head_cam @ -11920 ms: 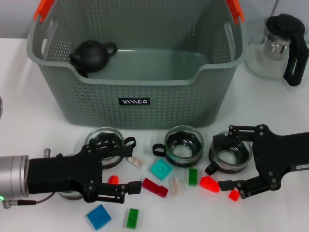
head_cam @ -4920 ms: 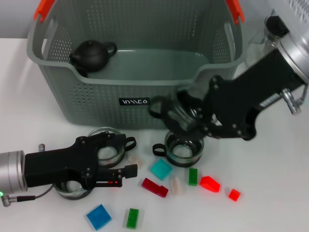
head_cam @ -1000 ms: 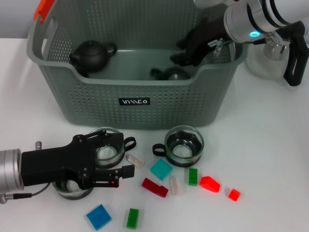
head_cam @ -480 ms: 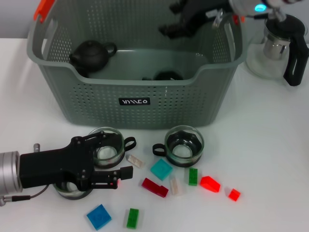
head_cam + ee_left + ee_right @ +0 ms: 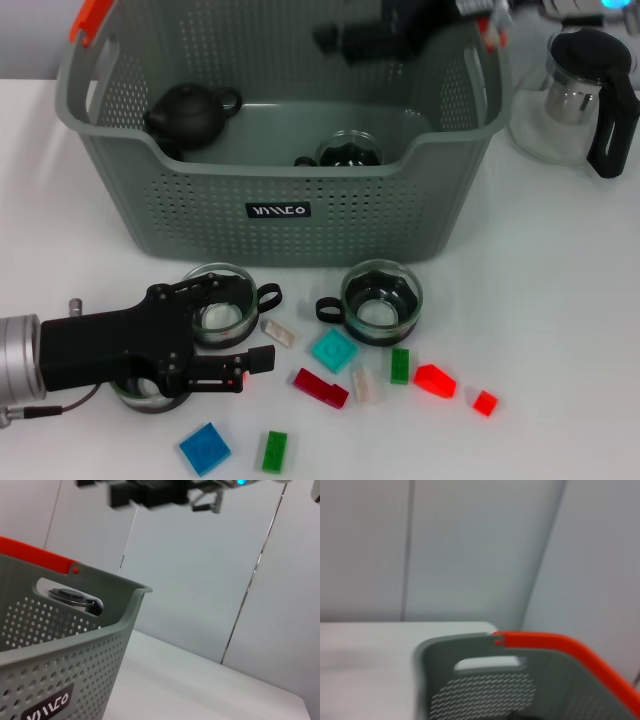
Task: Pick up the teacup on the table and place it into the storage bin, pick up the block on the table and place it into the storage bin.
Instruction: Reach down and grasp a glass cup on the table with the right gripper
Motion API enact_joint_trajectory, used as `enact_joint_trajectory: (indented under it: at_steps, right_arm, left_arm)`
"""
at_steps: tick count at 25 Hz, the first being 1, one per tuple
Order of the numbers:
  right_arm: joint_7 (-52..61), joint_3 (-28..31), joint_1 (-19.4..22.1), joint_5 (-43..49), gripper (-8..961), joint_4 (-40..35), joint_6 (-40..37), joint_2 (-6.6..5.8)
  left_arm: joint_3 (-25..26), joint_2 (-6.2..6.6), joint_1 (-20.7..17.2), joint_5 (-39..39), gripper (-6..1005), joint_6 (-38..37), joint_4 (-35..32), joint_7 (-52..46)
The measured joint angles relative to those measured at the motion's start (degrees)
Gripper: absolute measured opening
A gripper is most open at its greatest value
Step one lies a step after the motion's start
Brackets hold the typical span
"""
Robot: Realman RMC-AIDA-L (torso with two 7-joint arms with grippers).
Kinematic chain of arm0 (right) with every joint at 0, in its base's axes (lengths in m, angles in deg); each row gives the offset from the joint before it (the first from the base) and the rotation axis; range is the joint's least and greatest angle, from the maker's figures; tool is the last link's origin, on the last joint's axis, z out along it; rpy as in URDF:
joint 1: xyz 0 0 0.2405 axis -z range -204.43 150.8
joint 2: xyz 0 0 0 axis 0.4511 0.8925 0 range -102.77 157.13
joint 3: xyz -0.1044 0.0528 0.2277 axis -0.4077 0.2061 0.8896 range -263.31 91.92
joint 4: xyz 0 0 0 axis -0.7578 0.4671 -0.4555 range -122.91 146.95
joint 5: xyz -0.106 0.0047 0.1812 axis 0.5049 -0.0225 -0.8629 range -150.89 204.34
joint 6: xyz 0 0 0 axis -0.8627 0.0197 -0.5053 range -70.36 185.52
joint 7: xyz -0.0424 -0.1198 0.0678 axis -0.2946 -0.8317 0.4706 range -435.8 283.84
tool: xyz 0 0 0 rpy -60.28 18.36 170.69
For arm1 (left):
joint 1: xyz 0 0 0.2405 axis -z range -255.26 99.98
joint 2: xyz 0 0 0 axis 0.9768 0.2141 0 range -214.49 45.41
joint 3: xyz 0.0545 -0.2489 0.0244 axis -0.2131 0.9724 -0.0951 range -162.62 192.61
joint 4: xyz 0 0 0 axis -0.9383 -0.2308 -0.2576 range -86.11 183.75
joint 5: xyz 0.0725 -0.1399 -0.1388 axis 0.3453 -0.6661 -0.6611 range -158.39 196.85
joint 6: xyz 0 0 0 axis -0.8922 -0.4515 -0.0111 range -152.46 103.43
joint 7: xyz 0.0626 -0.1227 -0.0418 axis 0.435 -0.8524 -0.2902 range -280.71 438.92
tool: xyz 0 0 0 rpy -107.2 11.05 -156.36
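Since the frame half a second earlier, the right gripper (image 5: pixel 345 40) has risen further above the storage bin (image 5: pixel 280 212) and now sits blurred at the top edge of the head view; whether its fingers are apart or together cannot be told. One glass teacup (image 5: pixel 349 152) rests on the bin floor, near the front wall on the right side, apart from the black teapot (image 5: pixel 190 114) in the bin's rear left corner.

The left gripper (image 5: pixel 255 335) hovers above the white table (image 5: pixel 560 300) in front of the bin, its two fingers (image 5: pixel 240 362) spread apart with nothing between them. A second teacup (image 5: pixel 222 308) stands just beside its upper finger, and a third teacup (image 5: pixel 381 301) stands to the right of it, both on the table. Another glass cup (image 5: pixel 150 390) is partly hidden under the left arm.

Blocks lie scattered on the table: a teal block (image 5: pixel 333 351), a dark red block (image 5: pixel 320 387), a blue block (image 5: pixel 205 448) and two green blocks (image 5: pixel 273 451). A glass pitcher (image 5: pixel 580 95) stands right of the bin.
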Motion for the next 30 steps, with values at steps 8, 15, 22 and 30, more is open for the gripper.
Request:
enact_joint_trajectory:
  at_steps: [8, 15, 22, 30]
  right_arm:
    - [0.25, 0.34, 2.28, 0.29, 599, -1.92, -13.92, -0.34]
    - [1.79, -1.55, 2.69, 6.60, 600, -1.98, -19.92, -0.02]
    - [-0.66, -6.59, 2.94, 15.35, 598, -1.60, -23.77, 0.04]
    - [-2.99, -14.08, 2.31, 21.22, 595, -0.83, -24.13, 0.18]
  left_arm:
    - [0.00, 0.00, 0.00, -0.22, 933, 0.00, 0.00, 0.03]
    - [0.08, -0.06, 0.00, -0.46, 933, 0.11, 0.00, 0.05]
    - [1.22, -0.16, 0.07, -0.53, 933, 0.47, 0.27, 0.02]
    - [1.58, -0.64, 0.06, -0.62, 933, 0.53, 0.43, -0.01]
